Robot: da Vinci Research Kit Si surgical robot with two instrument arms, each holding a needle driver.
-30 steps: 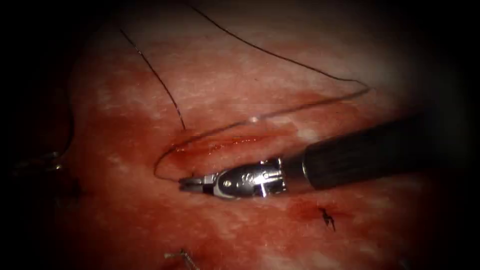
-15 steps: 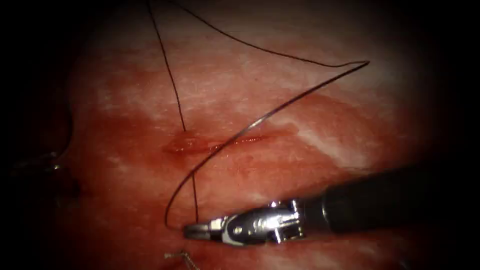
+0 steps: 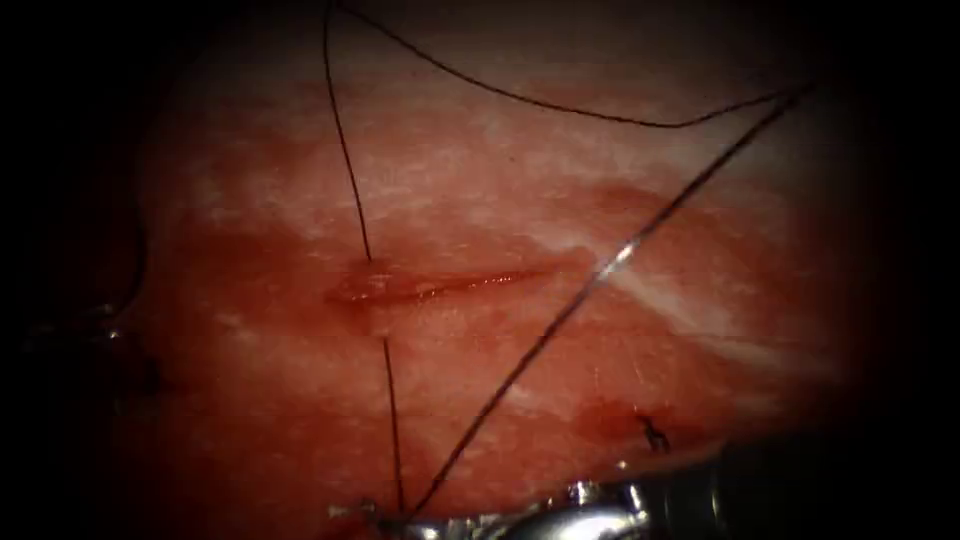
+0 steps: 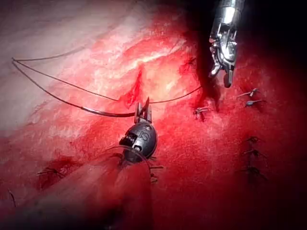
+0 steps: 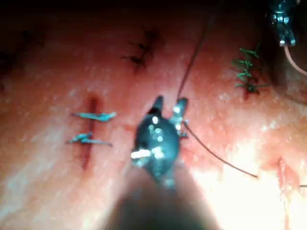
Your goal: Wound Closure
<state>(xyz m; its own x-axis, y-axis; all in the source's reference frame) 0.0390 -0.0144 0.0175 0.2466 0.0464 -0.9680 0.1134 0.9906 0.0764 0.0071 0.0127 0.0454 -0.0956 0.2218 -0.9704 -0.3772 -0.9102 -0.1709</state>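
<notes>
Right pincer (image 3: 392, 522): parted, the thread (image 3: 560, 320) caught at one finger, low at the near edge of the endoscope view, below the cut's left end
Left pincer (image 4: 220, 76): closed on the curved needle, beside old stitches (image 4: 249, 93)
Thread: two strands meeting at the right pincer's tip; one rising straight to the left end of the cut (image 3: 450, 285) and on past it, the other slanting up to the right across the cut's right end, then folding back over the far tissue (image 3: 480, 180)
Cut: long axis left to right, wet with red fluid (image 3: 400, 292)
Needle: held in the left pincer
Key relation: stitch point straight above the right pincer, caught strand crosswise to the cut; right arm nearer by far
</notes>
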